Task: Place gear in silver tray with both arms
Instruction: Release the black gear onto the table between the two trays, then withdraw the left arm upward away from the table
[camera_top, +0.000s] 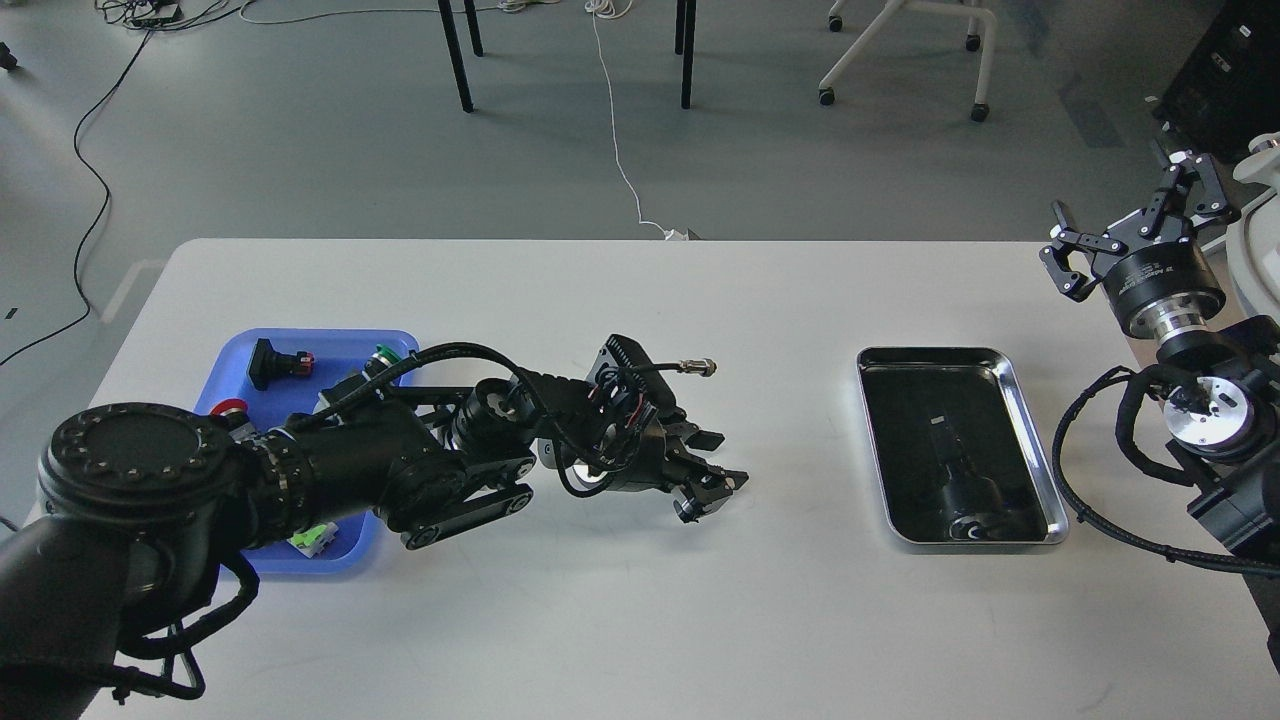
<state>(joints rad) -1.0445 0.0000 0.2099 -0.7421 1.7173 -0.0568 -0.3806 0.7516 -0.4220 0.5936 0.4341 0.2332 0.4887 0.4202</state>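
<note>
white table (620, 620) is filling the lower frame, grey floor w/ cables & chair legs running along the top. silver tray (1008, 380) is sitting centre-right, blue tray (345, 555) at left. left gripper (712, 478) is hanging mid-frame, can't tell its grip; right gripper (1135, 230) is splaying wide upper right.

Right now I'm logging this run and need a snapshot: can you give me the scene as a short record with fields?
surface: white table
silver tray: right of centre, no part in it, only reflections
blue tray: left side, holds small parts, partly hidden by the left arm
left gripper: low over the table between the trays, whether it holds anything unclear
right gripper: raised at the table's right edge, jaws open, empty
</note>
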